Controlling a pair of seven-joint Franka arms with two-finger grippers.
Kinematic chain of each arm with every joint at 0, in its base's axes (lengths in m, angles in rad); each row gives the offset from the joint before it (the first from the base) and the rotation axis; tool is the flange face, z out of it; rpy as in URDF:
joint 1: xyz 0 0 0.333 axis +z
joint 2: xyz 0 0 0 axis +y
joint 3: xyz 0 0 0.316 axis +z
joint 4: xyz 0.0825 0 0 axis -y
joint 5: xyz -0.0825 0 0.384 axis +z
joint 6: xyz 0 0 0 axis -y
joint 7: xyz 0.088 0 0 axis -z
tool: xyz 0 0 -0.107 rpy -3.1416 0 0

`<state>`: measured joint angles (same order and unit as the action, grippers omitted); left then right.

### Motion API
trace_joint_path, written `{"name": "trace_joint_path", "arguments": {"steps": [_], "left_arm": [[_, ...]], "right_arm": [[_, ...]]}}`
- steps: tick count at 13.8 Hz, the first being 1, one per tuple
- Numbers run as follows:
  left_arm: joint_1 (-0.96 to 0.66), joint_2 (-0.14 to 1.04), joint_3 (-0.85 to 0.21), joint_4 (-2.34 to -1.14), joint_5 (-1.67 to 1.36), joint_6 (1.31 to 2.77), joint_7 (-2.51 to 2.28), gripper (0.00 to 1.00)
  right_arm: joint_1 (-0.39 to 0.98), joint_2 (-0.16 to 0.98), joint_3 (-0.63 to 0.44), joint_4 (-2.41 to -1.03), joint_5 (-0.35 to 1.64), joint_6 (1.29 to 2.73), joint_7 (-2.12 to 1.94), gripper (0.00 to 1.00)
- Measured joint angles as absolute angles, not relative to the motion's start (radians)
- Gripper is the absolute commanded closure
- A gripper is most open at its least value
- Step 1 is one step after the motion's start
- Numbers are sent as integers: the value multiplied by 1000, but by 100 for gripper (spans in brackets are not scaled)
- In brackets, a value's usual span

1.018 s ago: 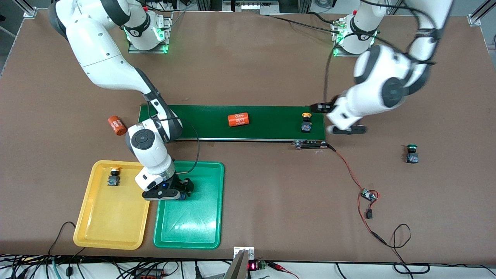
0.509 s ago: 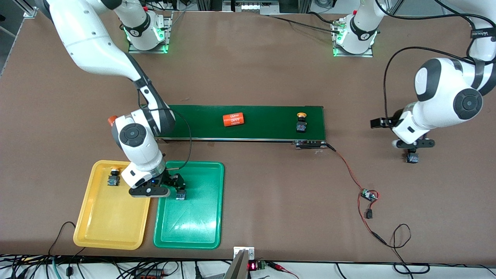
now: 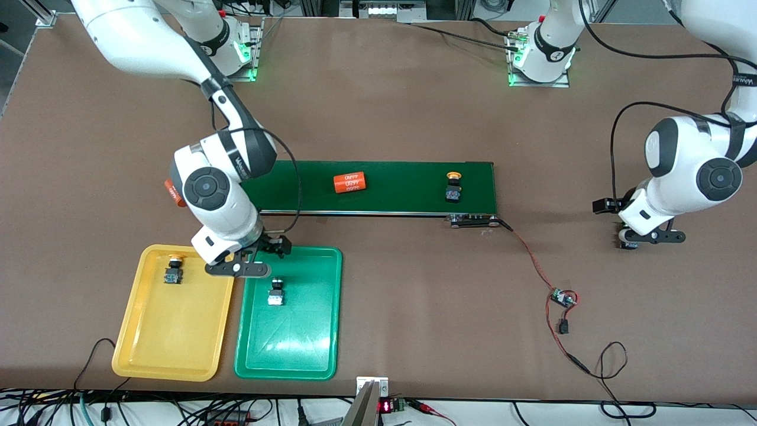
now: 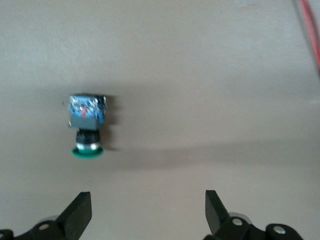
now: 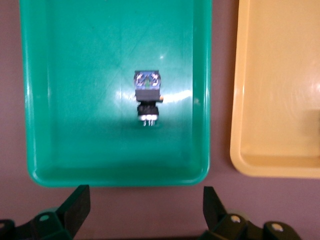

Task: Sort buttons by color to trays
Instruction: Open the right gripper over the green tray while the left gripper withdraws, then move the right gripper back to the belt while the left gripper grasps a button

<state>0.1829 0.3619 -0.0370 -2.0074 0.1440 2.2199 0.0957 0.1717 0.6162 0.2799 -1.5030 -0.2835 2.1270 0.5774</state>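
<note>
Brown matte table. Right gripper, fingers wide, hangs over the shallow green plastic tray holding one button. Left gripper, spread empty, over a green-capped button, mostly hidden from the front.

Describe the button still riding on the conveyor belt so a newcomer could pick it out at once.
Find the long dark green conveyor belt in the table's middle. Near its end toward the left arm lies a yellow-capped button on a black-and-blue body. The other thing on the belt is an orange cylinder.
</note>
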Motion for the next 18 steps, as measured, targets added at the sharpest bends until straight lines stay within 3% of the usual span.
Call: {"name": "trace_joint_path", "arguments": {"steps": [3,7,17,18], "left_arm": [[250,433,-33,-2008,144,2317,210,0],[266,472,-34,-1983,144,2336,323,0],[318,583,-33,-1917,143,2406,360,1],[318,587,-33,-1917,143,2413,360,8]], "right_arm": [[157,558,296,-1506,-277,1996,585,0],[102,487,343,-1511,-199,1918,585,0],[88,470,349,-1522,-183,1893,585,0],[87,470,349,-1522,-182,1892,585,0]]}}
